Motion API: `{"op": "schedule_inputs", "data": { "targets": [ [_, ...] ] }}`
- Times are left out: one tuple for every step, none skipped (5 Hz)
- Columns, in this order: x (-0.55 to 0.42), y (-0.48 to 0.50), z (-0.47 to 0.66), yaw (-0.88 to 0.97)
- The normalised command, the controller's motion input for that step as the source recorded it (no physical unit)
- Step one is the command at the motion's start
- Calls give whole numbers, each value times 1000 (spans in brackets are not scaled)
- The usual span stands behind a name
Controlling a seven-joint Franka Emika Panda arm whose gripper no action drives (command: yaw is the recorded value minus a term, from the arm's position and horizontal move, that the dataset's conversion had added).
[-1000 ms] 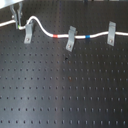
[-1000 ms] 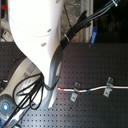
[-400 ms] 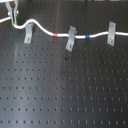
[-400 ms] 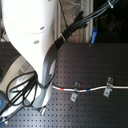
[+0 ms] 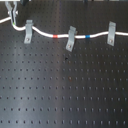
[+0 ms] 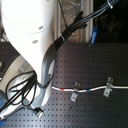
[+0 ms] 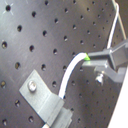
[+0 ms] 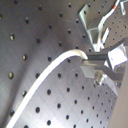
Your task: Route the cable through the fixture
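Note:
The white cable [image 5: 47,34] runs across the far side of the black breadboard, with a red band [image 5: 56,36] and a blue band [image 5: 88,37]. It passes at all three grey clips: left [image 5: 28,31], middle [image 5: 71,38] and right [image 5: 111,32]. My gripper [image 5: 12,10] is at the first exterior view's far left, just beyond the left clip. In both wrist views the gripper [image 7: 91,59] is shut on the cable's green band, close above the board. The left clip [image 7: 44,100] shows in the first wrist view. The second exterior view shows two clips [image 6: 76,91].
The black perforated breadboard [image 5: 65,90] fills the near side. In the second exterior view the white arm [image 6: 30,30] and its black hose bundle [image 6: 30,92] cover the left clip.
The arm has shifted slightly in the second exterior view. The cable's green band stays in the gripper, and the cable still lies at all three clips.

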Motion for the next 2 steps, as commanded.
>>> {"op": "schedule_inputs", "data": {
  "targets": [
    [-160,-18,-1,0],
    [-325,-26,0,0]
  ]
}}
